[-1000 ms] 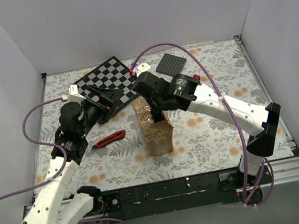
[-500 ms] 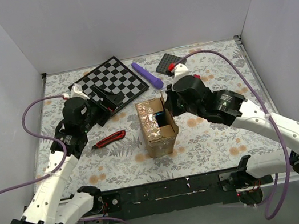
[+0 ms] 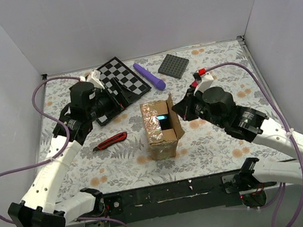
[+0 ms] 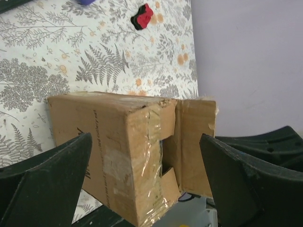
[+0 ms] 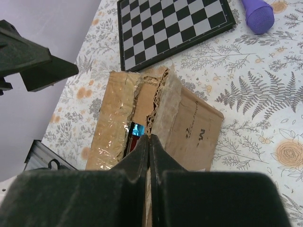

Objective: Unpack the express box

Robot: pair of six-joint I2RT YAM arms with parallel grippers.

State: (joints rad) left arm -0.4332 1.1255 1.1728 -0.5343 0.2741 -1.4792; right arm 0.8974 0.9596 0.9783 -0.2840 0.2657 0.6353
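Top external view first, Mira is asking: where is the express box [image 3: 160, 130] standing?

Jon: It is sitting upright near the middle of the floral tabletop [image 3: 208, 68], between the two arms; its taped top flap [image 3: 152, 116] is lying shut over the left half; the right flap [image 3: 174, 118] is standing up and leaning outward; something blue [image 3: 164, 117] is showing in the gap between them.

Mira: And how are the left jaws standing?

Jon: They are gaping as wide as they go, holding nothing; they are hanging just beside the box, lined up on it; in the left wrist view the two dark fingers [image 4: 47, 175] are framing the box, touching neither side of it.

Mira: The right jaws?

Jon: They are pressed together; in the right wrist view the closed fingertips [image 5: 139, 156] are pointing at the corrugated edge of the raised flap; from above they are sitting at that flap, on the box's right; whether they are touching the cardboard I cannot tell.

Mira: What else is lying about?

Jon: A red utility knife [image 3: 111, 141] is lying on the tabletop left of the box, apart from it; a purple rod-shaped thing [image 3: 149, 75] and a dark grey square plate [image 3: 173, 65] are lying behind the box, to the right of the chessboard.
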